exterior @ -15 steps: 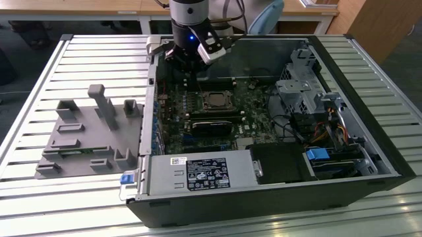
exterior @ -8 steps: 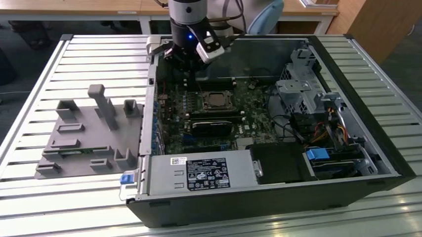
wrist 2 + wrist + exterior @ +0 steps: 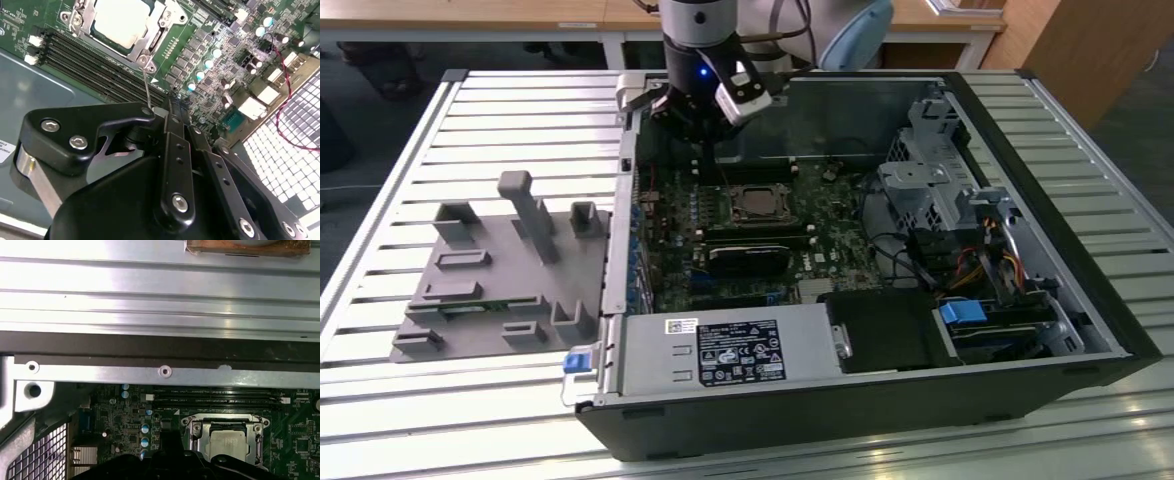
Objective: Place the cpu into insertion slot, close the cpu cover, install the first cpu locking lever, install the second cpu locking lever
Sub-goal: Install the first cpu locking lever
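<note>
The gripper point(image 3: 707, 125) hovers just above the socket, fingers drawn together, holding nothing; the cpu point(image 3: 121, 19) sits under the cpu cover point(image 3: 150, 42).

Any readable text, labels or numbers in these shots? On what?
None can be read.
Black label on the power supply: print too small.
Small white sticker beside it: too small.
White sticker in the second wrist view: cut off, blurred.
Circuit board markings: blurred in both wrist views.
</note>
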You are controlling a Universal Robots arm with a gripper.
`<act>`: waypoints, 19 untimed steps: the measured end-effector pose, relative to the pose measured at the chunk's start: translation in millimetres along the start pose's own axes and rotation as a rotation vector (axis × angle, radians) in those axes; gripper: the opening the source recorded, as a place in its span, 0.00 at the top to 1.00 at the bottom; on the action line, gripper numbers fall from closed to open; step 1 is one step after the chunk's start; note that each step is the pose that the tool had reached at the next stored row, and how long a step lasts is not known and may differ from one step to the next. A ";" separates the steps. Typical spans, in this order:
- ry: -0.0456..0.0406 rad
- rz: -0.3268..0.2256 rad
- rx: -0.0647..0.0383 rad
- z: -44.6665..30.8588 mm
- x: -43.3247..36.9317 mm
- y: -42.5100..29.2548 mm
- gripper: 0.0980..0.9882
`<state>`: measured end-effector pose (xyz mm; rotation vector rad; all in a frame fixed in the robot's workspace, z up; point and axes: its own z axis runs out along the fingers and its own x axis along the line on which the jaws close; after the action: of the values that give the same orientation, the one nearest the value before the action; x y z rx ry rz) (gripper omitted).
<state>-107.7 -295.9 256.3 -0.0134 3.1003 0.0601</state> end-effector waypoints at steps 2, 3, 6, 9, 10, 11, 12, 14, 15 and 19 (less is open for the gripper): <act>0.0000 0.000 0.000 0.1 0.0 1.4 0.97; 0.0000 0.000 0.000 0.2 0.0 2.1 0.97; 0.0001 0.000 0.000 0.1 -0.1 2.9 0.97; 0.0001 0.000 0.000 0.4 -2.0 3.4 0.97; 0.0004 0.000 0.000 0.4 -3.7 3.4 0.97; 0.0006 0.000 0.000 0.5 -5.8 3.5 0.97; 0.0009 0.000 0.000 0.6 -8.3 3.5 0.97; 0.0014 0.000 0.000 0.9 -13.5 3.7 0.97; 0.0016 0.000 0.000 1.1 -15.9 3.7 0.97; 0.0019 0.000 0.000 1.9 -23.9 3.8 0.97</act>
<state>-83.8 -291.8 255.5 -0.0133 3.1022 0.0602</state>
